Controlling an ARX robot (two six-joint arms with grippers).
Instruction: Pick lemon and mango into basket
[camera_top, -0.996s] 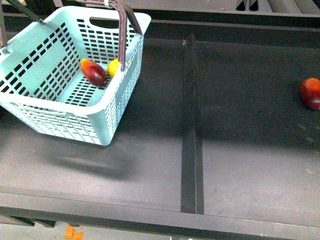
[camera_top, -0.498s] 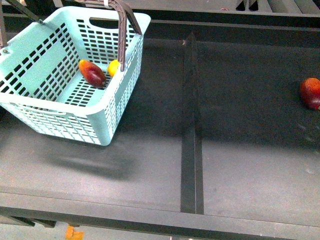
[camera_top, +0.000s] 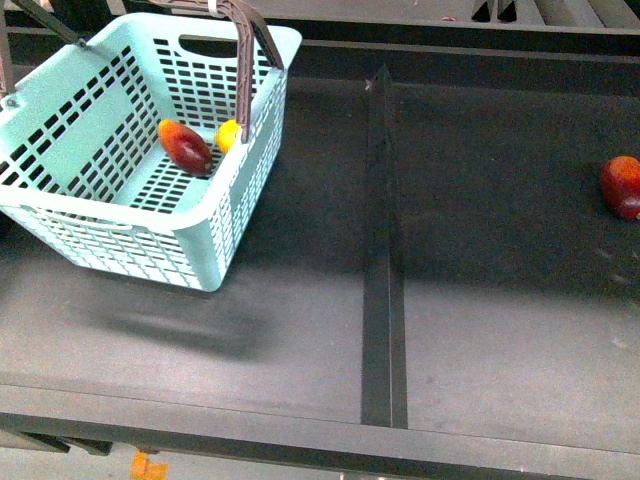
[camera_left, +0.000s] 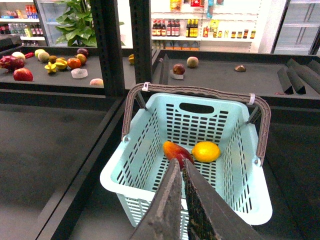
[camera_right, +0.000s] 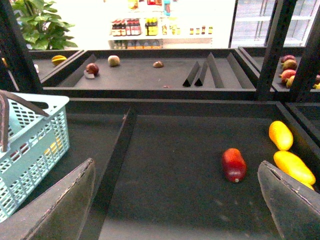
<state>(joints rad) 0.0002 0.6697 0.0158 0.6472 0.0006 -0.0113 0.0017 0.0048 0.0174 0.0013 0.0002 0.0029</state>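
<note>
— What do you see closest to you?

— A dark shelf (camera_top: 300, 330) with a raised divider strip (camera_top: 383, 300) running from near to far. The left gripper (camera_left: 181, 165) shows only in its wrist camera. Its two fingers are pressed together with only a thin slit between them, and they hold nothing. It hangs above the near edge of the basket (camera_top: 60, 140).

— And the right gripper?

— The right gripper (camera_right: 175, 200) is spread wide, with one finger (camera_right: 60, 205) at each side of its wrist picture, and nothing is between them. It is over the right part of the shelf.

— Where are the fruits of the task?

— Both are inside the basket, which stands at the far left of the shelf, left of the divider. The mango (camera_top: 185, 146) lies on the basket floor toward its right wall. The lemon (camera_top: 229, 134) is just beside it, a little further to the right, close to the wall. From the left wrist camera the two look almost touching; I cannot tell if they really touch.

— Is anything on the right side?

— Yes, a red fruit (camera_top: 622, 186) lies at the far right edge, well apart from the basket. In the right wrist picture two yellow fruits (camera_right: 287, 150) lie further to the right of it.

— And behind?

— Further away there is another shelf (camera_left: 215, 75) with a few scattered fruits, and a green plant (camera_left: 75, 20).
</note>
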